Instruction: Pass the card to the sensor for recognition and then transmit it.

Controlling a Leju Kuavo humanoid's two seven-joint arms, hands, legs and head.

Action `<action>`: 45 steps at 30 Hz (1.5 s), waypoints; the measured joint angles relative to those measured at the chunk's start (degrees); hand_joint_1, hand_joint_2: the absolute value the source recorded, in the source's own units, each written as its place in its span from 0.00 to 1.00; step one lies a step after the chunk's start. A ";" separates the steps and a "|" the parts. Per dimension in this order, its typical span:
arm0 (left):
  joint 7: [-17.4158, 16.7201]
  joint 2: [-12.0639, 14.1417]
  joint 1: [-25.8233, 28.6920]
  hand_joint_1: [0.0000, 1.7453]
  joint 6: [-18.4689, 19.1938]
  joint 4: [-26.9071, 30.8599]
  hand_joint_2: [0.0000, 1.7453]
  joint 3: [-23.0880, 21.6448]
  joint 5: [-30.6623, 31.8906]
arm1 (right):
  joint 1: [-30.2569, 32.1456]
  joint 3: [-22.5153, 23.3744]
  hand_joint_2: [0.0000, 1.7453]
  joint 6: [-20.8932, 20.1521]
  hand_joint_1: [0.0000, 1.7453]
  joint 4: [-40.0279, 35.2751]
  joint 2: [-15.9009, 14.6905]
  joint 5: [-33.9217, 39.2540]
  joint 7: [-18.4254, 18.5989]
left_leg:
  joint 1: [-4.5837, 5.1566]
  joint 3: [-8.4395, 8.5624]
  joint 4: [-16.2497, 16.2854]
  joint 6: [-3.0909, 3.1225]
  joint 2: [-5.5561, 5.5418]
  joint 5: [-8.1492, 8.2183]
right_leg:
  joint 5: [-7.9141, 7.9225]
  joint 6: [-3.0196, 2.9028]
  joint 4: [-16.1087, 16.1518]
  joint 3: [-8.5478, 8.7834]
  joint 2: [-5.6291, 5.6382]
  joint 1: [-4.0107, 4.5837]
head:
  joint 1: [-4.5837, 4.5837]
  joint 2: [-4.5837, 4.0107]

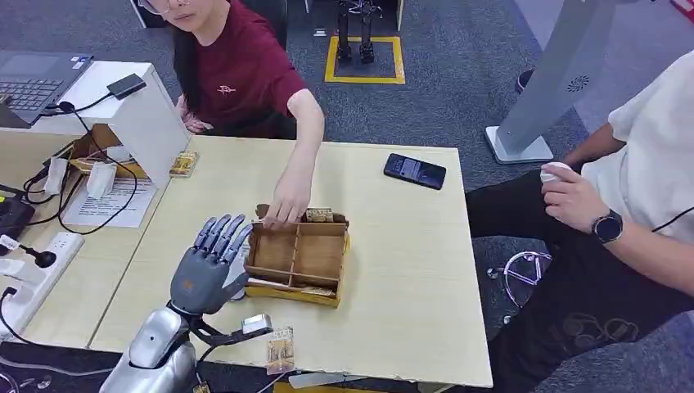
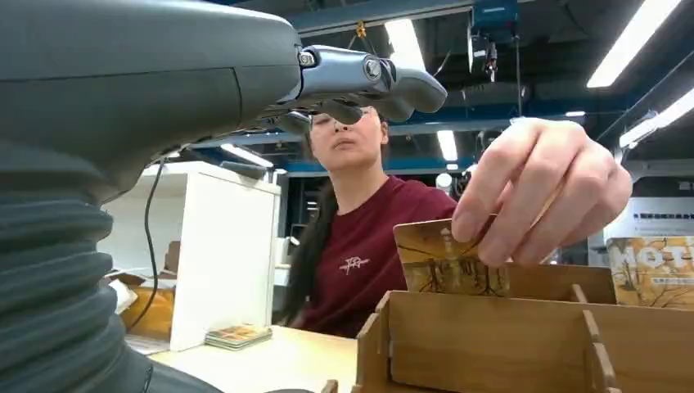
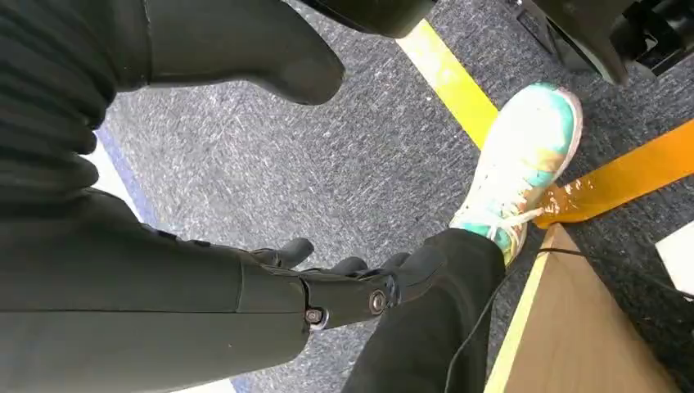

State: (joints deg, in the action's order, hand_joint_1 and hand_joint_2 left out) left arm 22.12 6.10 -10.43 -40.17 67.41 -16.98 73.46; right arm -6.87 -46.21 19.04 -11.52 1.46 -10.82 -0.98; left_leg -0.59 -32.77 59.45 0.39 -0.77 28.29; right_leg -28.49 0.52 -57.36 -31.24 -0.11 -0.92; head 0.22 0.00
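Card [image 2: 448, 260] lower part hidden behind wooden box [image 2: 491, 340] wall, top under person's hand [image 2: 544, 192], print too blurred to read, box cut off by frame edge in left wrist view, right hand [image 3: 344, 282] fingertips dark against dark trouser leg [image 3: 434, 327].

The head view looks down on the table [image 1: 393, 327]. The left wrist view, low and close, shares its wooden box [image 1: 299, 255] [image 2: 491, 344]. The right wrist view faces the floor [image 3: 327, 164].

Matt wooden box [image 1: 299, 254] (glossy card [image 2: 446, 260])
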 joint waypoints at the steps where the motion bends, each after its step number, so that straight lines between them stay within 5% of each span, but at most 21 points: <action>1: 0.00 -0.02 0.00 0.00 0.00 0.00 1.00 0.00 0.00 | 0.00 0.02 1.00 0.00 0.00 0.00 0.00 0.00 0.00 | 0.00 0.00 0.00 0.00 0.00 0.00 | 0.00 0.00 0.00 0.00 0.00 0.00 | 0.00 0.02; 45: 2.12 -3.87 -6.90 0.00 0.00 -7.04 1.00 -1.05 -8.44 | -0.92 0.33 1.00 -0.94 0.00 -0.55 0.35 -2.05 0.42 | 0.00 0.00 0.00 0.00 0.00 0.00 | 0.01 0.00 0.00 -0.01 0.00 0.00 | 0.00 0.02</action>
State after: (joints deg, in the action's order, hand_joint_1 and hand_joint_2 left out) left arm 24.24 2.23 -17.32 -40.17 60.37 -18.03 65.02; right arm -7.78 -45.88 18.10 -12.07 1.81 -12.87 -0.57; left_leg -0.59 -32.77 59.45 0.39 -0.77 28.29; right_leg -28.48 0.52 -57.37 -31.25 -0.10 -0.92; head 0.22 0.02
